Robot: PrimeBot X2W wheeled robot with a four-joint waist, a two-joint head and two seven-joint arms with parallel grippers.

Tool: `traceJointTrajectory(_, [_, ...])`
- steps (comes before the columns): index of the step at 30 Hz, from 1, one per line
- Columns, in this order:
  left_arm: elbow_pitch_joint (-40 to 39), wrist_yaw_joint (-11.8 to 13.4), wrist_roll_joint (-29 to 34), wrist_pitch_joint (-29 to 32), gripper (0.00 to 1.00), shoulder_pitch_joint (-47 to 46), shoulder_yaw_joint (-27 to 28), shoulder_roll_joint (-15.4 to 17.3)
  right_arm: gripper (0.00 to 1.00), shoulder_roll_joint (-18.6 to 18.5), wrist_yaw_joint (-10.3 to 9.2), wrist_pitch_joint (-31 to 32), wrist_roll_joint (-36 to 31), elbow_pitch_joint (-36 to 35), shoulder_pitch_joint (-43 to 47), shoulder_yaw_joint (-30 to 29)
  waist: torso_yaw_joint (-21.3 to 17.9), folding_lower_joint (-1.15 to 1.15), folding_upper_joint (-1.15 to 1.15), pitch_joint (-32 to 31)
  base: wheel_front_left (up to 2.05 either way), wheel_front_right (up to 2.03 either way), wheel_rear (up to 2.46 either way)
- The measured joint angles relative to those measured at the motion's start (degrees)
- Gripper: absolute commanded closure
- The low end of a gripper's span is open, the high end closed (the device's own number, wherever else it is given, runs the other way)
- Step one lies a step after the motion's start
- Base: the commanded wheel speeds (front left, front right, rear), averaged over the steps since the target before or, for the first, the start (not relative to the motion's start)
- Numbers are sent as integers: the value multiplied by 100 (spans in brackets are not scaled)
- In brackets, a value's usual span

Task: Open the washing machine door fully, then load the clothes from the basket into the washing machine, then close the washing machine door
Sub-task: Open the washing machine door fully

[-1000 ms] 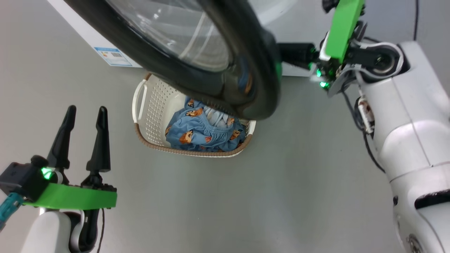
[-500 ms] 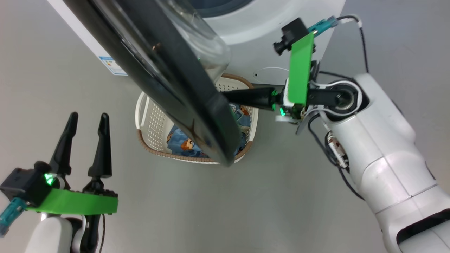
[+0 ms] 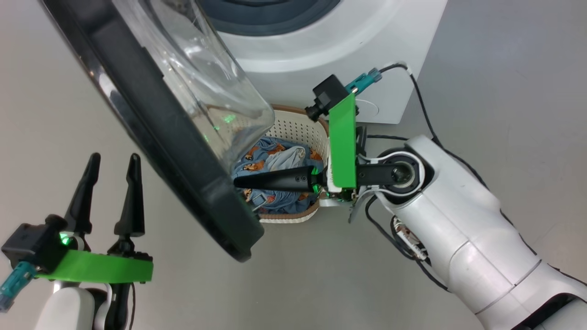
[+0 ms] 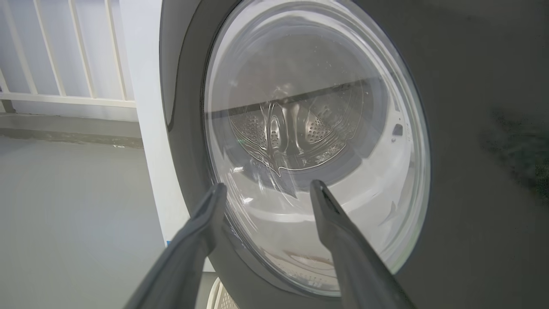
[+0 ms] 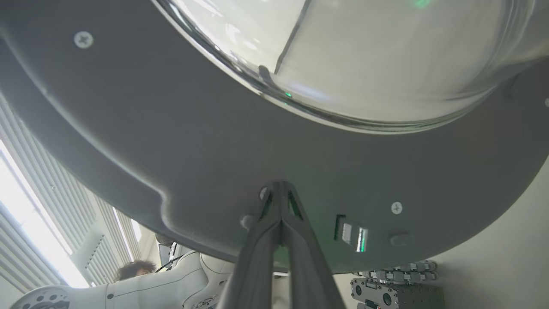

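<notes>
The right hand, fingers pressed shut on nothing, has its tips against the inner face of the washing machine door, which stands open from 11 to 6 o'clock. The left hand is spread open at 8 o'clock. The clothes lie in the basket at centre, with the washing machine at 12 o'clock.

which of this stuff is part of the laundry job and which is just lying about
Job: washing machine door, washing machine, basket, clothes, right gripper, left gripper.
Just there: white railing, grey floor.
</notes>
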Motion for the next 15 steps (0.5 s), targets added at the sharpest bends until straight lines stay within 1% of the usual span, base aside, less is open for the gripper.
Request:
traceJointTrajectory(5, [36,0,36,0,0,34,21,-20,100,-11,0,-323,319,-47,58,247,0,0,0,-84,0,0,0])
traceJointTrajectory(11, [108,0,80,0,0,138,22,-21,100,-12,0,-564,614,-26,88,521,9,0,0,-203,0,0,0])
traceJointTrajectory(15, [127,0,102,0,0,196,34,-38,100,-124,0,-743,795,-59,131,619,0,0,0,-321,0,0,0])
